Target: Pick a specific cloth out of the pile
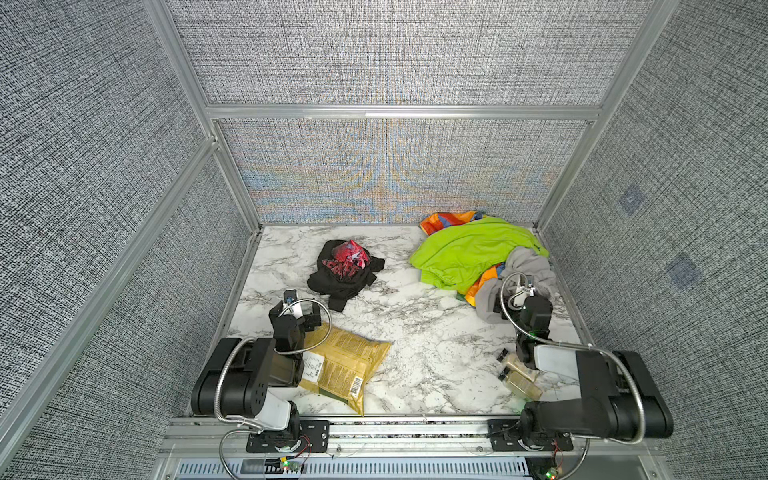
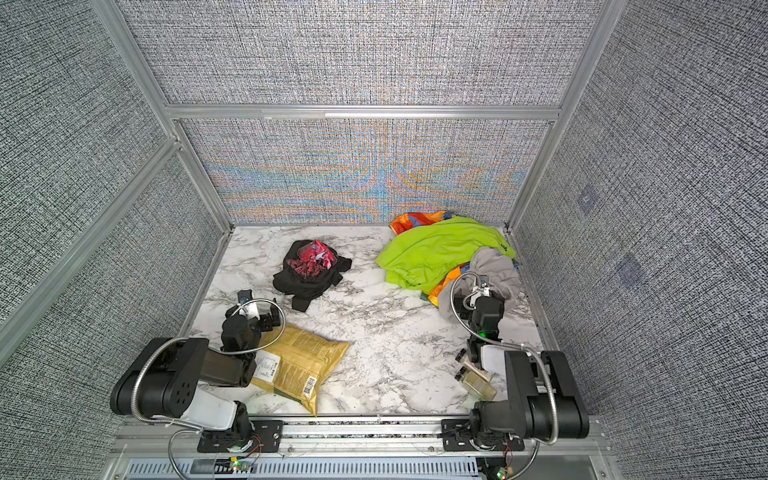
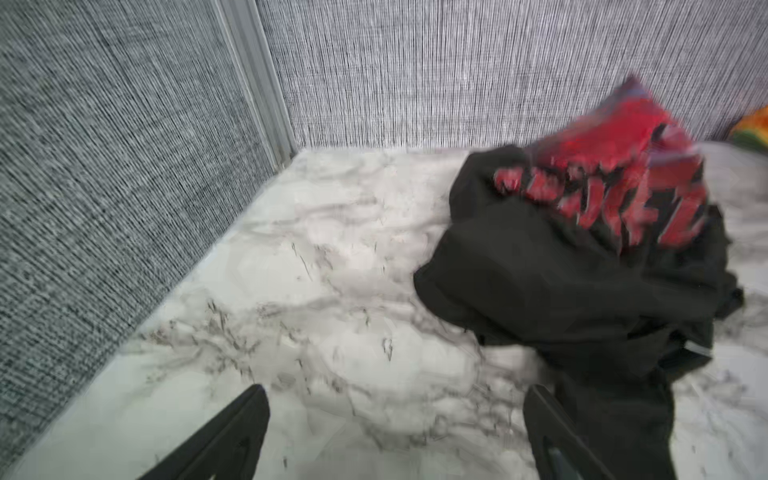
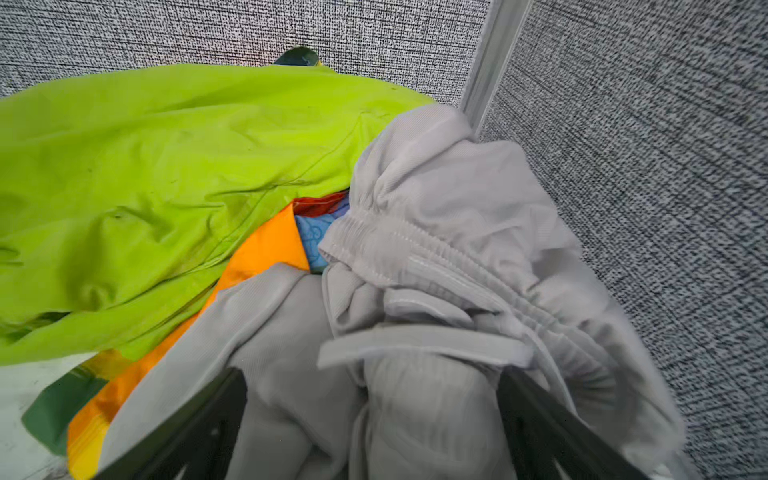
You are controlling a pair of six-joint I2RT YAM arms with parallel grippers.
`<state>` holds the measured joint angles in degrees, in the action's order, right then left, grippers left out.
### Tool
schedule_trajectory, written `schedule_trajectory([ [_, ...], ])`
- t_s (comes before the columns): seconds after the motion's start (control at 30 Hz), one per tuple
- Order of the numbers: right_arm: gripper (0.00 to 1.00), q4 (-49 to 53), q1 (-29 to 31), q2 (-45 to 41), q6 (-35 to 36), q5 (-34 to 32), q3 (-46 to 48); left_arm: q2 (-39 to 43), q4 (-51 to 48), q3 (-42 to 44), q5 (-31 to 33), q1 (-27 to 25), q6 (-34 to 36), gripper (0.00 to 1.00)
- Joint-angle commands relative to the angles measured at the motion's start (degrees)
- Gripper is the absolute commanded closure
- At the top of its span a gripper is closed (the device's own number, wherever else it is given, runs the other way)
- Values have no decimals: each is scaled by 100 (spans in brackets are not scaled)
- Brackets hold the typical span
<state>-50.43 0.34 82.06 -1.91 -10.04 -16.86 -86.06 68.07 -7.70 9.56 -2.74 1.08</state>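
The cloth, black with a red, pink and white patterned patch, lies bunched by itself on the marble table, left of the middle. The pile fills the back right corner: lime green on top, orange underneath, a light-grey garment at its near side. My left gripper is open over bare marble. The cloth lies just beyond its tips and reaches one finger. My right gripper stands wide open with grey fabric bulging between its fingers.
A yellow snack bag lies by the left arm near the front edge. Two small bottles lie beside the right arm. Grey fabric walls with aluminium posts close in the table on three sides.
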Motion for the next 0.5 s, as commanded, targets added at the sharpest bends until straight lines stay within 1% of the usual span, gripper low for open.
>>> schedule_trajectory([
  [0.0,1,-1078,-8,503,31,622,42,-115,773,-192,-262,14,67,1],
  [0.03,1,-1277,-10,678,55,756,11,-208,1050,-154,-317,57,46,1],
  [0.1,1,-422,-71,458,53,871,-232,33,393,-274,-340,63,20,1],
  [0.17,1,-919,-90,583,33,909,-106,-148,927,-162,-334,69,36,1],
  [0.2,1,-945,-87,583,49,908,-77,-114,917,-151,-333,60,28,1],
  [0.23,1,-776,-87,539,72,910,-125,-17,634,-200,-338,64,31,1],
  [0.27,1,-559,-79,469,85,881,-184,12,556,-222,-341,64,35,1],
  [0.33,1,-714,-60,520,61,838,-152,-130,921,-151,-332,62,32,1],
  [0.43,1,-597,-60,493,68,831,-187,-17,619,-206,-334,65,32,1],
  [0.47,1,-569,-67,520,43,835,-222,-75,741,-190,-332,69,17,1],
])
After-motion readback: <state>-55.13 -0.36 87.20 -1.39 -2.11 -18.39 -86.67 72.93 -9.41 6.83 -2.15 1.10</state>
